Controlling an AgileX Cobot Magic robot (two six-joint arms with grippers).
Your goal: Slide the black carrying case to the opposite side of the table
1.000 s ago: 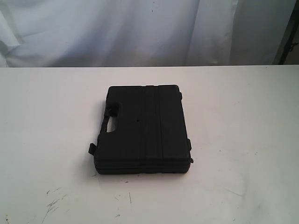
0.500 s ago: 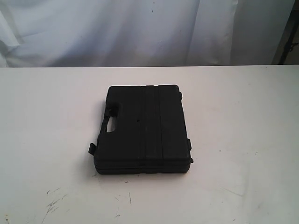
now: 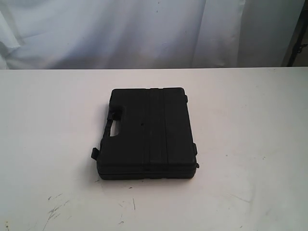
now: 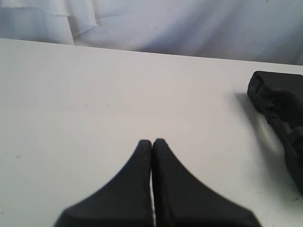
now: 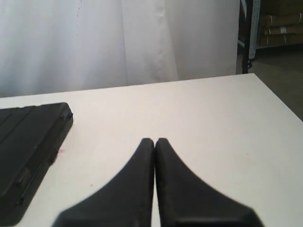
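Observation:
The black carrying case (image 3: 147, 132) lies flat near the middle of the white table (image 3: 250, 144), its handle cut-out toward the left. No arm shows in the exterior view. My left gripper (image 4: 152, 141) is shut, empty, over bare tabletop, with a corner of the case (image 4: 279, 104) off to one side. My right gripper (image 5: 155, 140) is also shut on nothing, and the case (image 5: 28, 146) lies apart from it on the other side.
A white curtain (image 3: 144, 29) hangs behind the table's far edge. Dark scratch marks (image 3: 55, 209) sit near the front left. A small red speck (image 5: 58, 152) lies by the case. Shelving and floor (image 5: 274, 42) show past the table's right end.

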